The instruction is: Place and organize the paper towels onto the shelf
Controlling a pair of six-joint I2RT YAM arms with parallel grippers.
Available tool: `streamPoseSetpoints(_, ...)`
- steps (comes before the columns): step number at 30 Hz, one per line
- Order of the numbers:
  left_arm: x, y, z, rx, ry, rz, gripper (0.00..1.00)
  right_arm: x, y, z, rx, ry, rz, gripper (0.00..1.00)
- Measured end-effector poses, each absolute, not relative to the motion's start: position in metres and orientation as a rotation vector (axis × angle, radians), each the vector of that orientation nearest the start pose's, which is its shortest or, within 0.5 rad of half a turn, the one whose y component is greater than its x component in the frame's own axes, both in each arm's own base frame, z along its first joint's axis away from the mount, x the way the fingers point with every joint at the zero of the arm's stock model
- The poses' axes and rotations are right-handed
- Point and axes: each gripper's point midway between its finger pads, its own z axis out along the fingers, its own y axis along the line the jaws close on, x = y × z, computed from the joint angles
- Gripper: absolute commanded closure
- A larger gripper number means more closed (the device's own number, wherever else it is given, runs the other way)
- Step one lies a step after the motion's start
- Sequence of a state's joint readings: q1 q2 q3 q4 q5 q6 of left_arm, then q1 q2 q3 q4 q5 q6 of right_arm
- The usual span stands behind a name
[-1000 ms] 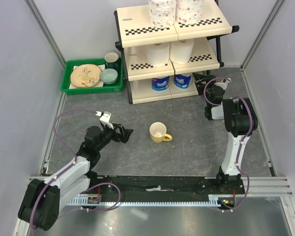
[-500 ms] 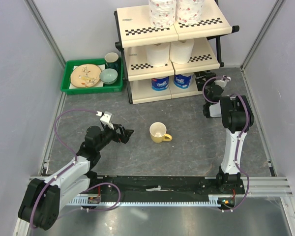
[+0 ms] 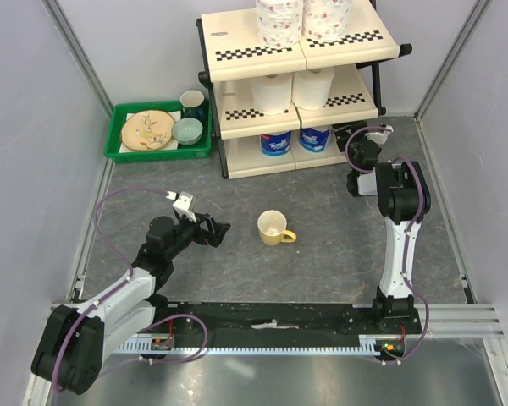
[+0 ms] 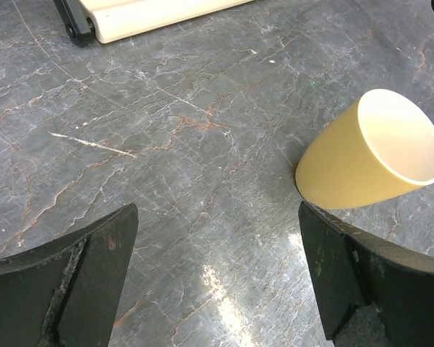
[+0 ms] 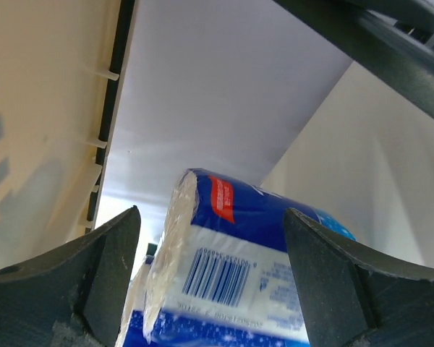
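Observation:
The shelf (image 3: 229,38) stands at the back. Two floral paper towels (image 3: 279,21) sit on its top tier, two plain ones (image 3: 273,91) on the middle tier, two blue-wrapped ones (image 3: 276,144) on the bottom tier. My right gripper (image 3: 345,133) is open at the bottom tier's right end. In the right wrist view its fingers (image 5: 108,282) stand wide either side of a blue-wrapped roll (image 5: 231,275), with a gap on the left. My left gripper (image 3: 218,228) is open and empty, low over the floor.
A yellow mug (image 3: 273,227) stands just right of my left gripper; it also shows in the left wrist view (image 4: 369,152). A green tray (image 3: 123,152) with a plate, a bowl and a dark mug sits left of the shelf. Grey walls close in both sides.
My right arm has swung a little left and toward the shelf's bottom tier. The left arm and the mug have not moved.

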State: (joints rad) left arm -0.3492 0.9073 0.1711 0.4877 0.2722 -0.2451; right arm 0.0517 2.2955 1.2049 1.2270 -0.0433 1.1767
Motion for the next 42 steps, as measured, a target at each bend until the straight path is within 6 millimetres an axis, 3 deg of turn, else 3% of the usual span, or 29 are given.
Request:
streamPoseSetpoints(8,0.265,-0.157,0.103,0.293,1.839,-0.664,0.01,0.615,0.089,0.139,0.753,1.316,1.036,0.12)
streamPoseSetpoints(23,0.265,-0.157,0.103,0.293,1.839,-0.664,0.01,0.611,0.112,0.135,0.716,1.348,1.080,0.11)
streamPoseSetpoints(42,0.265,-0.157,0.103,0.293,1.839,-0.664,0.01,0.606,0.118,0.134,0.692,1.355,1.101,0.09)
